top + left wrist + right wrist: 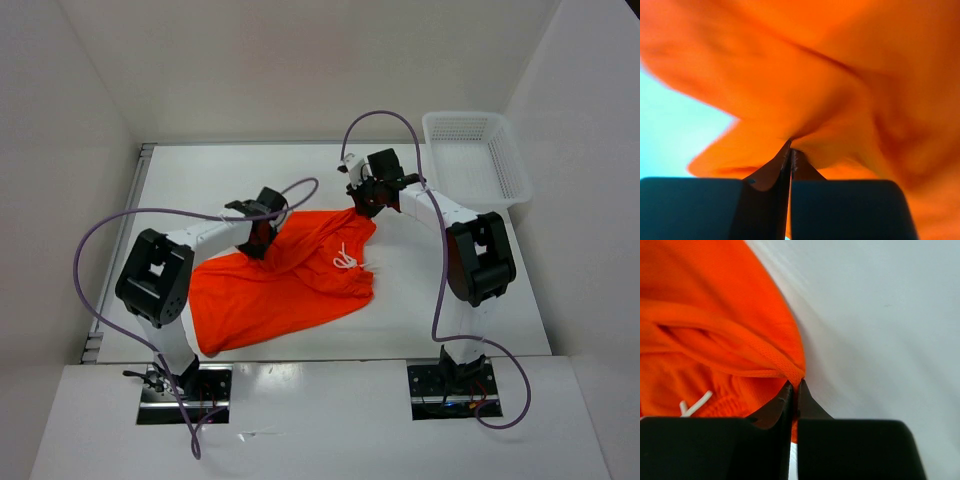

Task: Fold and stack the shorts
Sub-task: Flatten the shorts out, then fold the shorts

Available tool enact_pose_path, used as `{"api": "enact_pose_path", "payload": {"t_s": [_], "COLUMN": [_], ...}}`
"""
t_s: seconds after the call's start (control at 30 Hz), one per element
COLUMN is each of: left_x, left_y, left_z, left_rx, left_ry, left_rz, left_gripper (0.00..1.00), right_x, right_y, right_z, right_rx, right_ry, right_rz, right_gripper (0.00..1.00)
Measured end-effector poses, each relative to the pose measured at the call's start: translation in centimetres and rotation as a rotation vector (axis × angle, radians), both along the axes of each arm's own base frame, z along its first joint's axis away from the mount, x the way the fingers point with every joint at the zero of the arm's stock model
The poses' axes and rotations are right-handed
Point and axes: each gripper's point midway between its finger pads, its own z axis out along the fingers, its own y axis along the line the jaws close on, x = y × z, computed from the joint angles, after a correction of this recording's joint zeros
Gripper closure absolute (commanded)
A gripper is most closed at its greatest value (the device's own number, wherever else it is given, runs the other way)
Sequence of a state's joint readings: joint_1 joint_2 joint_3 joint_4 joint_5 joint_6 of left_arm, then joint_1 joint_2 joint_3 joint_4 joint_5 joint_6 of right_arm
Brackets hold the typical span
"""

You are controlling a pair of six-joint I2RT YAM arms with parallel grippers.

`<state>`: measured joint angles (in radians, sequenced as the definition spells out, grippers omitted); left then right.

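The orange shorts (285,285) lie spread and rumpled on the white table, with the white drawstring (346,259) near their right side. My left gripper (262,240) is shut on a pinch of the shorts' upper left edge; the fabric (805,90) fills the left wrist view and bunches at my gripper (791,150). My right gripper (362,207) is shut on the shorts' upper right corner; in the right wrist view the hem (765,352) runs into my gripper (795,386), and a bit of drawstring (696,403) shows at lower left.
A white mesh basket (475,157) stands at the back right corner of the table. White walls enclose the table on the left, back and right. Purple cables loop over both arms.
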<state>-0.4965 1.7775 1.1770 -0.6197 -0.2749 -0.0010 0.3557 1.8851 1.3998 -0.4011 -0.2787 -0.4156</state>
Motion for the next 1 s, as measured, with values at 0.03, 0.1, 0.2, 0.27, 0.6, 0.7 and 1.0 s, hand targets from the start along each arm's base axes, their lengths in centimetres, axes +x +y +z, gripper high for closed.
{"api": "enact_pose_path", "payload": {"t_s": [0.03, 0.1, 0.2, 0.27, 0.6, 0.7, 1.0], "left_x": [1.3, 4.4, 10.9, 14.2, 17.4, 14.4, -2.3], "left_y": [0.9, 3.2, 8.4, 11.2, 10.7, 10.8, 6.3], "left_z": [0.5, 2.1, 6.5, 10.1, 17.4, 18.1, 19.4], "left_rx": [0.012, 0.026, 0.034, 0.022, -0.001, 0.025, 0.006], "left_ry": [-0.034, -0.114, -0.304, -0.444, -0.678, -0.647, -0.361], "left_rz": [0.036, 0.125, 0.304, 0.399, 0.437, 0.425, 0.130], "left_gripper": [1.00, 1.00, 1.00, 1.00, 1.00, 1.00, 1.00], "right_x": [0.4, 1.8, 4.6, 6.6, 8.1, 7.4, -0.8], "right_y": [-0.4, -1.6, -4.0, -5.8, -7.1, -5.5, -2.0], "right_z": [0.1, 0.5, 2.5, 4.3, 9.9, 11.5, 11.2], "right_rx": [-0.014, -0.058, -0.109, -0.116, -0.140, -0.121, -0.111], "right_ry": [-0.013, -0.060, -0.163, -0.231, -0.390, -0.368, -0.211], "right_rz": [-0.023, -0.095, -0.215, -0.288, -0.276, -0.158, 0.264], "right_gripper": [1.00, 1.00, 1.00, 1.00, 1.00, 1.00, 1.00]}}
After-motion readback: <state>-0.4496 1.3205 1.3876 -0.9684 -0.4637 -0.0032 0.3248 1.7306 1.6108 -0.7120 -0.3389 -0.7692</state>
